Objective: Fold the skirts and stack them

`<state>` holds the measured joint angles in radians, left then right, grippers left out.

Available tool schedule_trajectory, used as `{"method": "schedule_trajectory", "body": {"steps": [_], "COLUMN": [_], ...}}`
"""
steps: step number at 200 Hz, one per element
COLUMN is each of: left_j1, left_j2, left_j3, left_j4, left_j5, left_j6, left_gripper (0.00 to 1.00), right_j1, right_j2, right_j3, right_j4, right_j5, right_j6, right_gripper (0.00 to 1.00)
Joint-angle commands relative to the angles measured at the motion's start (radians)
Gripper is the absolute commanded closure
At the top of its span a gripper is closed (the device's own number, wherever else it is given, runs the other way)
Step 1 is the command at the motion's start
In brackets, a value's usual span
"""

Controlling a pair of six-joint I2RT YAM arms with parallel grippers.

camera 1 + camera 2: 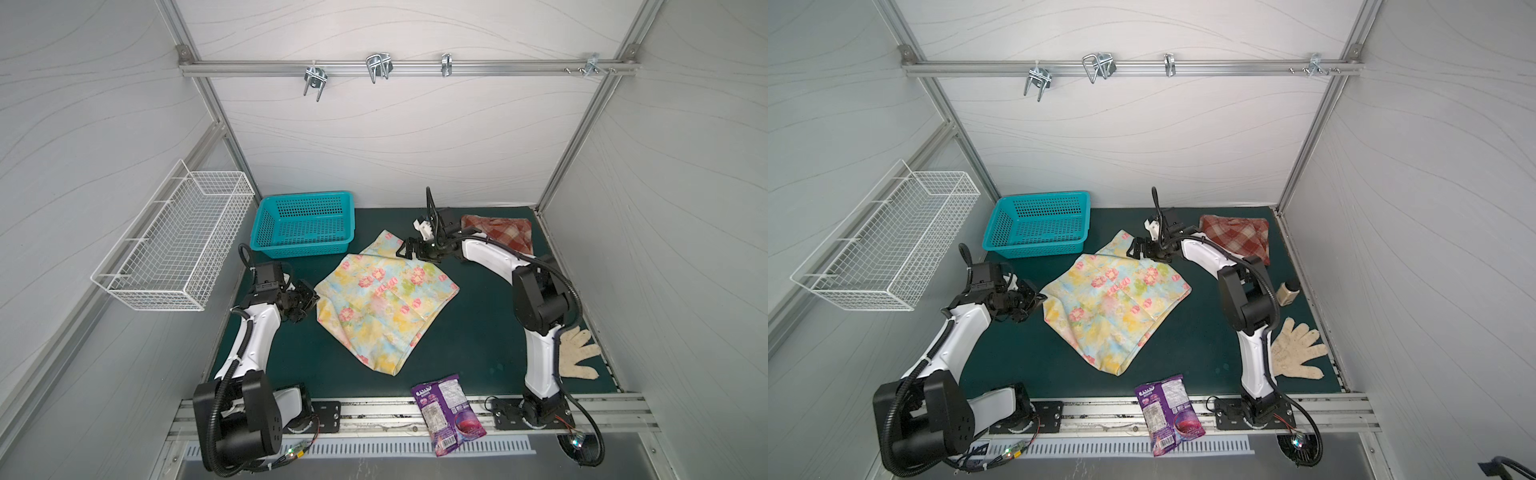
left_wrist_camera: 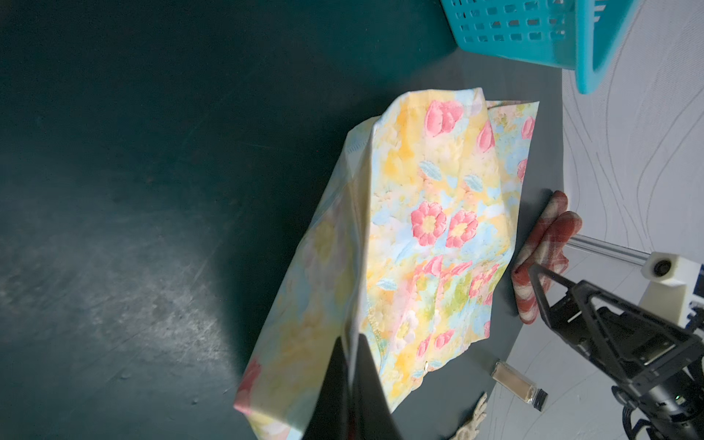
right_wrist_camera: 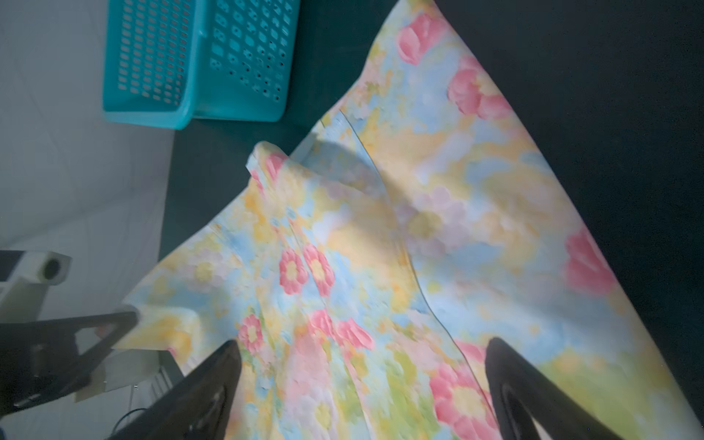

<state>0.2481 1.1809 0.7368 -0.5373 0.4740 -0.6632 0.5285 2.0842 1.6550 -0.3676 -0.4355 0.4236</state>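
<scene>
Floral skirt [image 1: 384,301] lies spread across the middle of the green mat [image 1: 478,324], with one layer turned over another along a diagonal crease. I read the left gripper [image 1: 312,297] as pinched tight on the skirt's left edge; in the left wrist view both fingers [image 2: 369,381] are closed on the cloth, which is drawn up into them. The right gripper [image 1: 405,250] hovers over the skirt's far corner with its jaws spread wide. In the right wrist view the cloth lies between them ungripped, and I cannot tell whether the tips touch it. The plaid skirt [image 1: 498,233] sits folded at the mat's far right corner, apart from the floral one. A teal basket [image 1: 303,224] stands at the far left
</scene>
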Motion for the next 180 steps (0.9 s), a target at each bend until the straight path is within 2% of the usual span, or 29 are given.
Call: {"method": "schedule_trajectory", "body": {"steps": [1, 29, 92, 142, 180], "left_j1": [0.004, 0.004, 0.005, 0.005, 0.004], "left_j2": [-0.005, 0.0, -0.029, -0.085, -0.125], "left_j3": [-0.007, -0.002, -0.012, -0.054, -0.08], "left_j4": [0.043, 0.038, 0.006, -0.016, -0.014], "left_j5": [0.02, 0.021, -0.006, -0.023, -0.017], "left_j6": [0.016, 0.018, 0.027, 0.024, 0.012], "left_gripper": [1.0, 1.0, 1.0, 1.0, 1.0], "right_j1": [0.003, 0.004, -0.046, -0.115, -0.142], "right_j2": [0.102, 0.248, 0.439, 0.443, 0.418], "right_j3": [0.104, 0.228, 0.389, 0.388, 0.36], "right_j4": [-0.001, -0.002, 0.007, 0.046, 0.074], "right_j5": [-0.094, -0.115, -0.03, 0.012, -0.023], "right_j6": [0.05, 0.082, 0.105, 0.112, 0.095], "right_gripper": [0.01, 0.01, 0.01, 0.01, 0.01]}}
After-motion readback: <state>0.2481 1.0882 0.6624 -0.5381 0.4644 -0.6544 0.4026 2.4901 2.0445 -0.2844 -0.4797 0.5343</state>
